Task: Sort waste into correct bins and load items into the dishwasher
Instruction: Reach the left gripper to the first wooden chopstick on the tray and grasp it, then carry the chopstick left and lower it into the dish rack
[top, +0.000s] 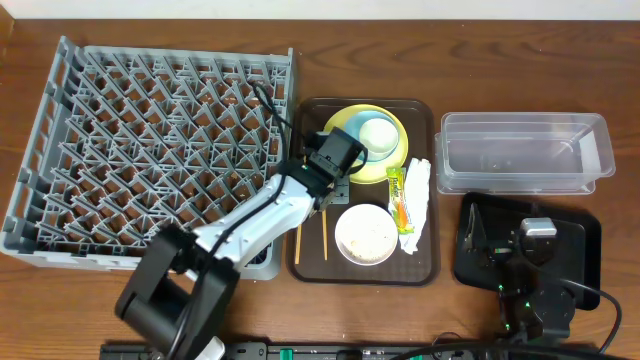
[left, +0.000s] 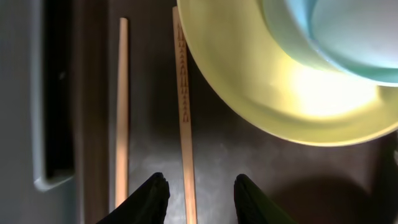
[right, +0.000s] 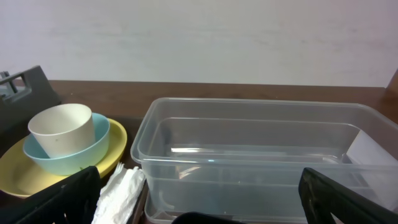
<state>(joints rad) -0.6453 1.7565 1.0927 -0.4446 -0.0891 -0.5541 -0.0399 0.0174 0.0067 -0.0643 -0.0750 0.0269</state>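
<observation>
Chopsticks (top: 324, 235) are lying side by side at the left of the brown serving tray (top: 312, 265), just beside the grey dish rack (top: 130, 140) in the overhead view. The left gripper (top: 335, 192) is reaching over them, next to the yellow plate (top: 372, 176) carrying the light blue bowl (top: 392, 150) and white cup (top: 378, 132). The white bowl (top: 340, 235) with rice scraps (top: 368, 236), the sachet (top: 398, 198) and the napkin (top: 418, 195) are sitting on the same tray. The clear tub (top: 525, 125) and black tray (top: 470, 260) are lying to the right. From the left wrist, the fingers (left: 152, 199) are standing partly spread astride one chopstick, not touching it. From the right wrist, the right gripper (right: 202, 193) is gaping wide, facing the tub
</observation>
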